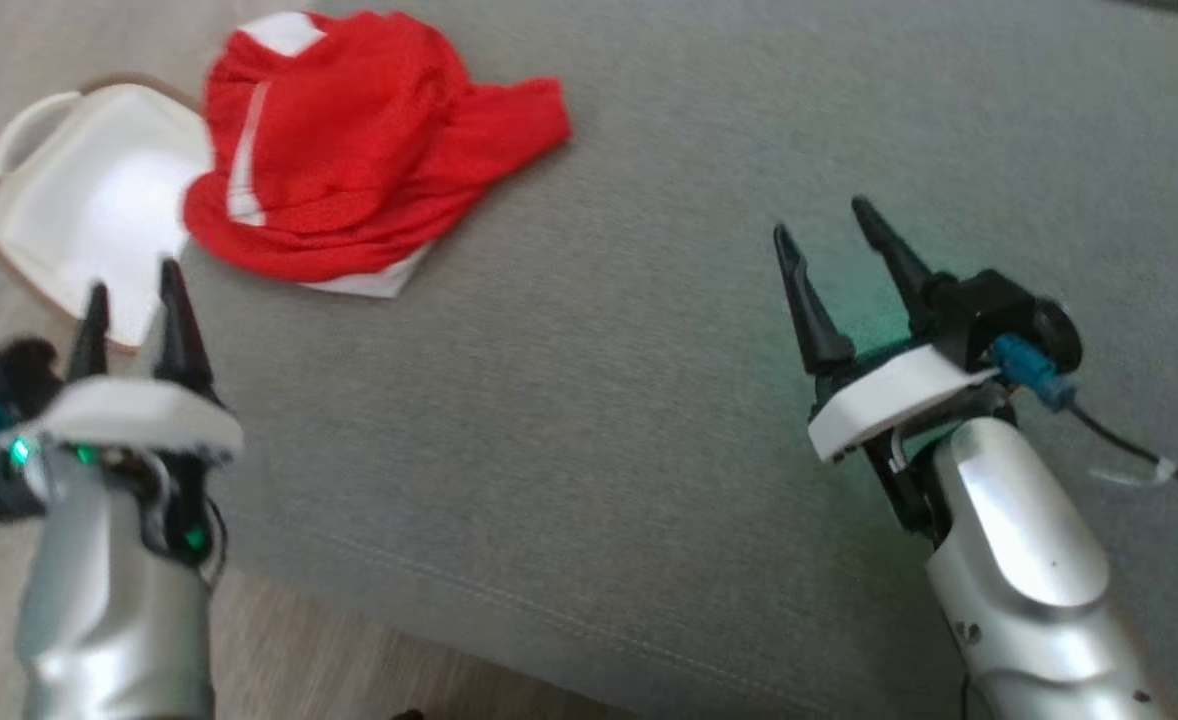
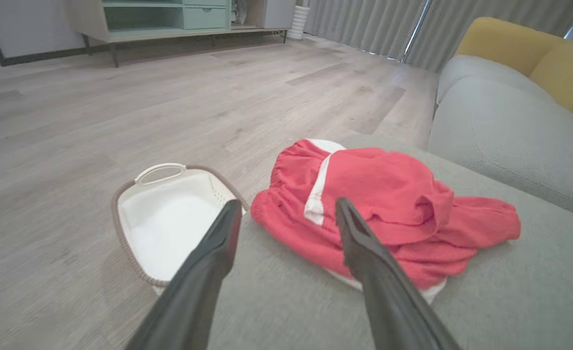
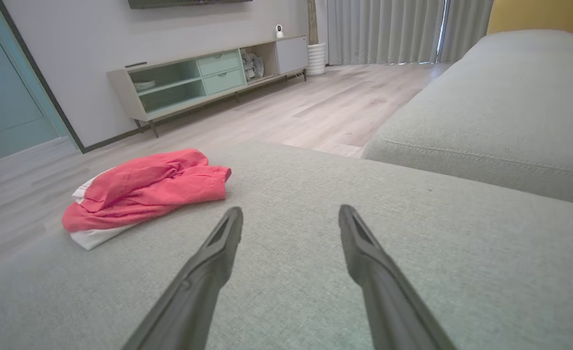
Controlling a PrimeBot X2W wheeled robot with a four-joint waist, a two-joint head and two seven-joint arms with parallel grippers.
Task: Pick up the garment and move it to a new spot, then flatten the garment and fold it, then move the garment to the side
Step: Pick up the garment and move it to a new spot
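**Garment at cushion edge: slip and partial-grasp hazards**

Item: red garment (image 1: 349, 150), white-trimmed, bunched in layers at the far-left corner of the grey cushion (image 1: 649, 420), just beside the white basket (image 1: 89, 200) on the floor (image 1: 69, 40).

Tools: left gripper (image 1: 132, 278) and right gripper (image 1: 819, 218), both spread wide, holding nothing, apart from the cloth.

Hazards we note: a pinch on one loose layer would drag the heap, not lift it; a push toward the edge could tip it off into the basket. Hem possibly overhangs the edge; blur leaves us unsure.
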